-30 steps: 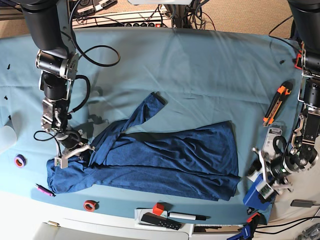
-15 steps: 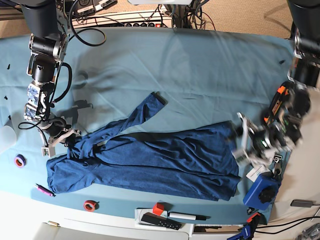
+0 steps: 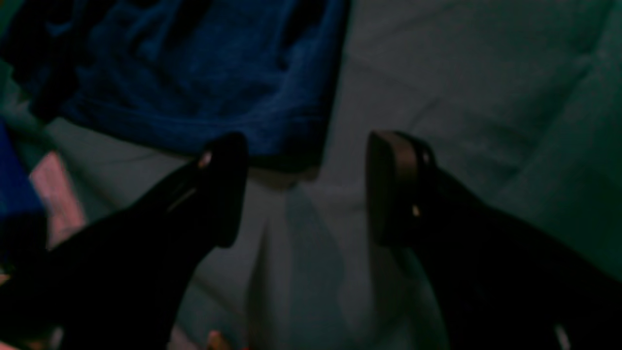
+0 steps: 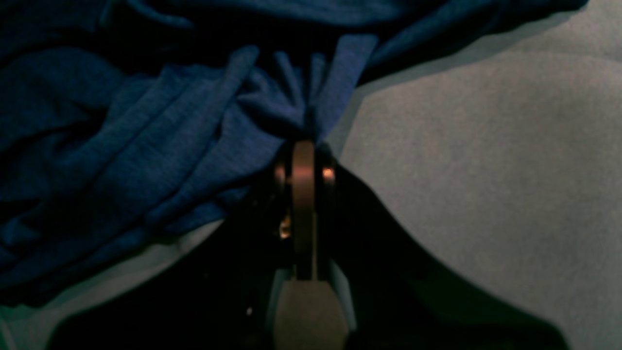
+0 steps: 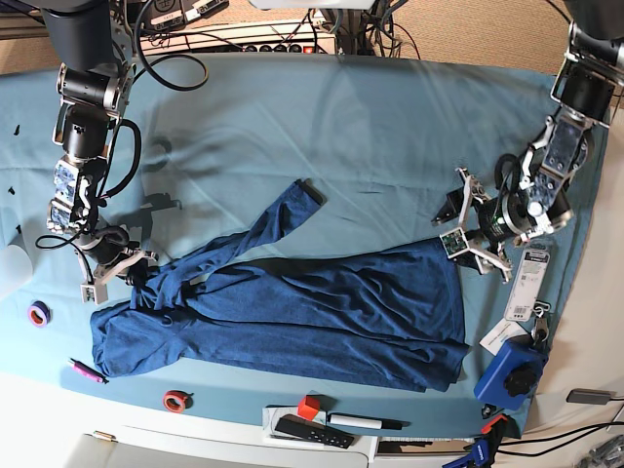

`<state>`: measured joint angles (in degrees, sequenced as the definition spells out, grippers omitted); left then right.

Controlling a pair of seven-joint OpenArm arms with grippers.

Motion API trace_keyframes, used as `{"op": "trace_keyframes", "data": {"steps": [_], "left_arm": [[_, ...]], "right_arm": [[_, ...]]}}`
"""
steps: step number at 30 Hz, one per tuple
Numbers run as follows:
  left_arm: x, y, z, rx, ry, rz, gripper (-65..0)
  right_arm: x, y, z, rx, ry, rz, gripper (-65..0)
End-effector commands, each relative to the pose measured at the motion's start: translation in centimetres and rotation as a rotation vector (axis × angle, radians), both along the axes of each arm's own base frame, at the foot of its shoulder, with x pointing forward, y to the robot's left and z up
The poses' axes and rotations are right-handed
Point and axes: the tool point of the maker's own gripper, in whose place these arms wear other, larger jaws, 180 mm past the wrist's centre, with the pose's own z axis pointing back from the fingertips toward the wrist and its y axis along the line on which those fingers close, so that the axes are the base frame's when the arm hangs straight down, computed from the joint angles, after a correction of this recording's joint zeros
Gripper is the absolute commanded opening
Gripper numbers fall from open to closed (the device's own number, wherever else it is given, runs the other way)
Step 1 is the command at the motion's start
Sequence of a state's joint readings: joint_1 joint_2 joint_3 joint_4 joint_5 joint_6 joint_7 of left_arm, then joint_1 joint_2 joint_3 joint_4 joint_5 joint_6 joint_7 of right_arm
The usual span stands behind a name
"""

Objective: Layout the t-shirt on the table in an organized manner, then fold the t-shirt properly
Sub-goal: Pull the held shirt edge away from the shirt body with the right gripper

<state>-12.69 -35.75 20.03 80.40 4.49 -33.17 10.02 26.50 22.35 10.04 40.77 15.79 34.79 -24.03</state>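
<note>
The dark navy t-shirt (image 5: 312, 312) lies wrinkled across the near half of the table (image 5: 390, 127), one long sleeve angling up toward the middle. At its left end my right gripper (image 5: 125, 271) is shut on a bunched fold. The right wrist view shows the closed right gripper (image 4: 303, 146) pinching that t-shirt (image 4: 146, 146) fabric against the teal table (image 4: 486, 146). My left gripper (image 5: 454, 224) hovers open at the shirt's upper right corner. In the left wrist view the left gripper (image 3: 306, 184) stands wide, and the t-shirt (image 3: 209, 73) corner lies just beyond its fingertips, not between them.
Along the near edge sit a purple tape roll (image 5: 39, 314), a pink marker (image 5: 86, 371), a red tape roll (image 5: 175, 400), a red cube (image 5: 309, 407), a black remote (image 5: 312, 431) and a pen (image 5: 366, 422). A blue box (image 5: 512, 375) and a white tag (image 5: 526, 283) lie at the right.
My left arm swung from the table's right edge up and inward to the shirt's upper right corner. My right gripper pulled the shirt's left end leftward, then held still.
</note>
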Motion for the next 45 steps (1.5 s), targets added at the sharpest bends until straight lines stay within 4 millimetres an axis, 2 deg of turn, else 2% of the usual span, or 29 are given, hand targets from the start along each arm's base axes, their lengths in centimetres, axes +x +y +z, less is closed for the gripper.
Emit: {"op": "trace_keyframes", "data": {"steps": [1,7,16,24,26,27,31,32,38,45], "left_arm": [[1.3,0.2,1.6,-0.002,-0.059,0.004,-29.1],[2.1,-0.1,2.0,-0.005,-0.104,0.038,-29.7],[1.8,-1.1,1.4,-0.029,-0.088,0.038,-30.8],[2.3,0.3,0.1,-0.015,-0.096,0.100,-30.8],[2.3,0.4,0.1,-0.014,-0.094,0.101,-34.2],[2.3,0.4,0.1,-0.015,-0.094,0.101,-38.0],[2.3,0.0,0.4,-0.035,-0.106,0.089,-62.8],[2.3,0.0,0.4,-0.036,-0.106,0.089,-65.0],[2.3,0.0,0.6,-0.055,-0.102,0.095,-65.0],[2.1,0.6,2.2,-0.115,-0.089,0.091,-65.0]], "right_arm": [[0.6,-0.7,1.2,-0.019,-0.014,0.003,-65.0],[0.6,-0.7,1.2,-0.020,-0.013,0.003,-65.0],[0.6,-0.7,1.2,-0.020,-0.012,0.003,-65.0],[0.6,-0.7,1.2,-0.020,-0.014,0.003,-65.0],[0.6,-0.7,1.2,-0.020,-0.014,0.003,-65.0],[0.6,-0.7,1.2,-0.020,-0.014,0.003,-65.0],[0.6,-0.7,1.2,-0.020,-0.014,0.003,-65.0],[0.6,-0.7,1.2,-0.020,-0.014,0.003,-65.0],[0.5,-1.0,1.6,-0.023,-0.012,0.012,-65.0],[-1.2,-2.0,4.2,-0.018,0.035,0.075,-65.0]]}}
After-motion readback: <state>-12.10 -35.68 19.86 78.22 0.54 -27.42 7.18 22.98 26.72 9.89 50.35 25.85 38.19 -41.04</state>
